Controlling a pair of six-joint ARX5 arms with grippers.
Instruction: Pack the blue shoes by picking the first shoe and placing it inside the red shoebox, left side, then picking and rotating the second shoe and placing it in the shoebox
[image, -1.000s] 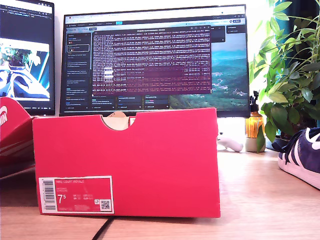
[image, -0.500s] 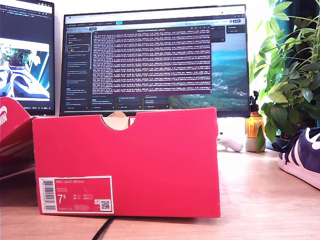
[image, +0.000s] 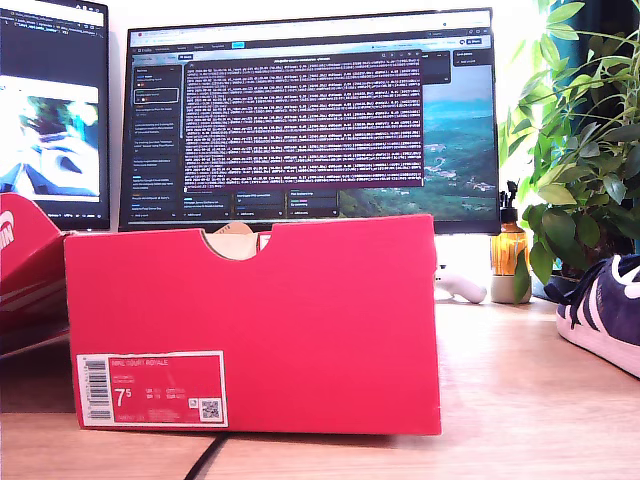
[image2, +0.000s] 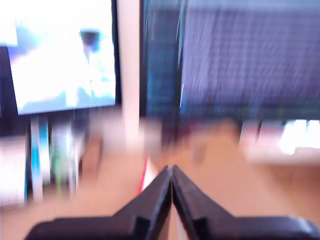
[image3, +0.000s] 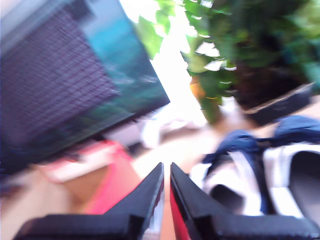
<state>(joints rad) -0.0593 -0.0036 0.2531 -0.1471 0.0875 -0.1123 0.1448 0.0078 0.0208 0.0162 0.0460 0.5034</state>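
Red shoebox (image: 255, 325) upright on worktop (image: 520, 390); blue shoe (image: 607, 310) at exterior view's right edge. First gripper (image2: 171, 172) clenched, empty. Second gripper (image3: 166, 170) nearly clenched, empty, near shoes (image3: 260, 165).

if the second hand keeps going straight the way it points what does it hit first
Probably the red shoebox, whose open corner lies just beyond the shut tips of my second hand. The blue shoe sits off to one side. Blur makes depth uncertain.

A wide monitor (image: 310, 120) glows behind — leafy plant (image: 585, 150) and amber bottle (image: 508, 250) beside it.
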